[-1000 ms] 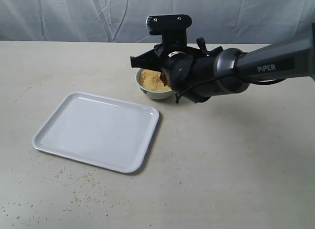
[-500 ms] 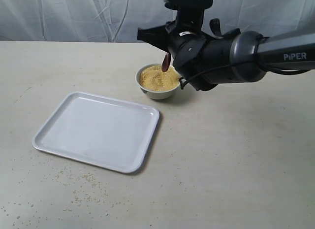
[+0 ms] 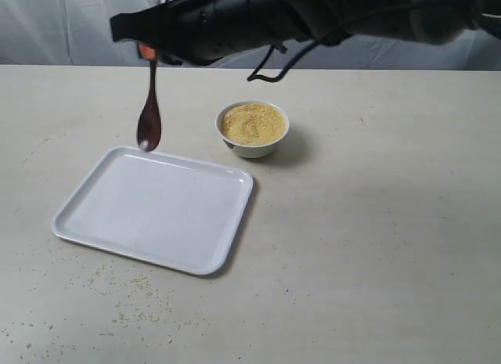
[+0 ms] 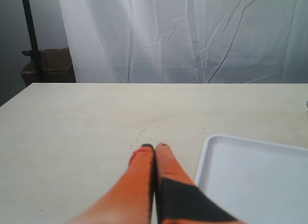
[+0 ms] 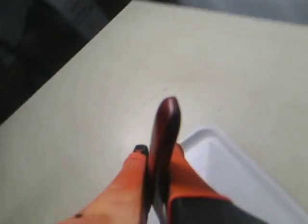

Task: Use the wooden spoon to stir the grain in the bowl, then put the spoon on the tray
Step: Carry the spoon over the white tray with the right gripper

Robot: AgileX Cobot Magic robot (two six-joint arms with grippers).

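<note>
The wooden spoon [image 3: 149, 113] hangs head down over the far edge of the white tray [image 3: 156, 211], with my right gripper [image 3: 148, 52] shut on the top of its handle. The right wrist view shows the dark spoon [image 5: 164, 125] pinched between the orange fingers [image 5: 129, 178] of the right gripper [image 5: 156, 154], with a tray corner [image 5: 226, 171] below. The white bowl [image 3: 251, 146] stands to the right of the tray, holding a mound of yellow grain [image 3: 252, 123]. My left gripper [image 4: 155, 148] is shut and empty, well above the table beside the tray [image 4: 255, 178].
Spilled grains [image 3: 133, 293] speckle the table in front of the tray. The right arm [image 3: 313, 16] stretches across the back of the scene above the bowl. White cloth hangs behind the table [image 3: 376, 246]. A cardboard box [image 4: 48, 65] sits beyond the table's edge.
The right arm lifted the spoon out of the bowl and swung it left, so it now hangs above the tray's far edge. The grain mound in the bowl is in full view.
</note>
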